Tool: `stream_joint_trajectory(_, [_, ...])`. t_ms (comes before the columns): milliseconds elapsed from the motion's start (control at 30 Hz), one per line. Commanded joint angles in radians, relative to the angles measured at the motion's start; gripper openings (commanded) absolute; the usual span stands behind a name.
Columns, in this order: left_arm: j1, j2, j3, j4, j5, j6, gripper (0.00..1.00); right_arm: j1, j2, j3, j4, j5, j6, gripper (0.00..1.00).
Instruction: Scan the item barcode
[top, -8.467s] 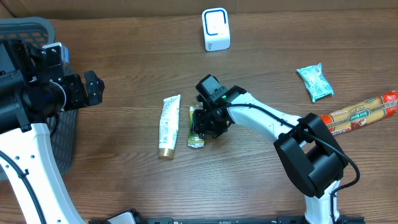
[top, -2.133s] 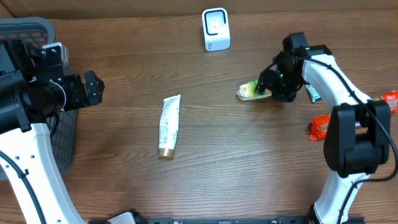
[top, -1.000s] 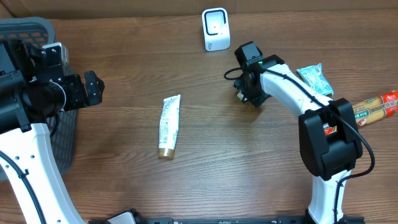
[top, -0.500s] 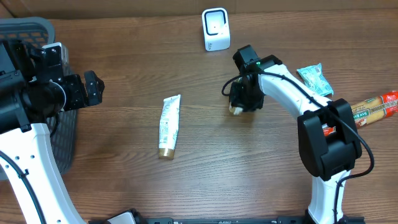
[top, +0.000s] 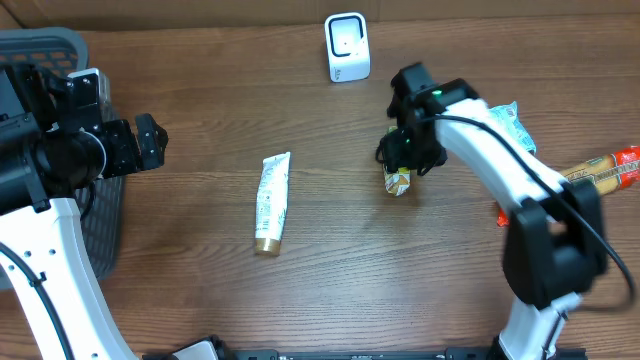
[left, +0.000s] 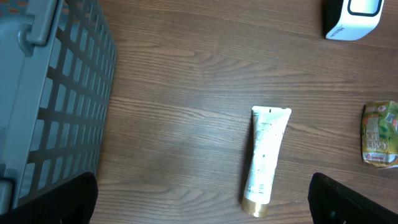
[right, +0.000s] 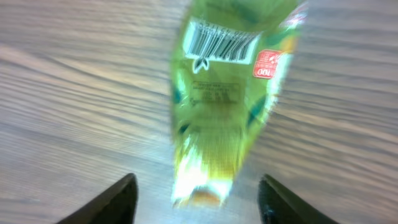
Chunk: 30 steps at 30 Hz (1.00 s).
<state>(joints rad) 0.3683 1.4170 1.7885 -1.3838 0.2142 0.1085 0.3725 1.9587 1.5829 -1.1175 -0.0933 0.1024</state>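
Observation:
The item is a green snack packet (top: 398, 181) lying flat on the wooden table below and right of the white barcode scanner (top: 347, 47). In the right wrist view the packet (right: 227, 99) is blurred, with its barcode (right: 222, 42) facing up. My right gripper (top: 405, 152) hovers just above the packet's far end. It stands open (right: 198, 190), with both fingers clear of the packet's sides. My left gripper (top: 150, 140) is open at the far left beside the basket, nothing between its fingers (left: 202, 202). The left wrist view also shows the packet (left: 380, 134) at its right edge.
A white tube with a gold cap (top: 271, 203) lies left of centre. A grey basket (top: 60, 45) fills the far left. A teal packet (top: 512, 122) and a long red-and-tan pack (top: 600, 172) lie at the right edge, partly behind my right arm.
My right gripper carried the green packet from beside the white tube up and right, then opened. The packet now lies on the table. The left arm has not moved.

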Motion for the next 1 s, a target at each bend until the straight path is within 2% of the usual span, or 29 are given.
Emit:
stream_joint_trajectory(0, [0.003, 0.002, 0.014, 0.0, 0.015, 0.015, 1.0, -0.022, -0.147, 0.029, -0.026, 0.012, -0.02, 0.68])
stream_joint_trajectory(267, [0.003, 0.002, 0.014, 0.0, 0.014, 0.015, 1.0, -0.074, -0.153, -0.037, -0.084, -0.068, 0.001, 0.73])
stream_joint_trajectory(633, [0.003, 0.002, 0.014, 0.0, 0.015, 0.015, 1.0, -0.093, -0.15, -0.214, 0.084, -0.111, 0.002, 0.84])
stream_joint_trajectory(967, [0.003, 0.002, 0.014, 0.0, 0.015, 0.015, 1.0, -0.093, -0.15, -0.307, 0.175, -0.161, 0.001, 0.86])
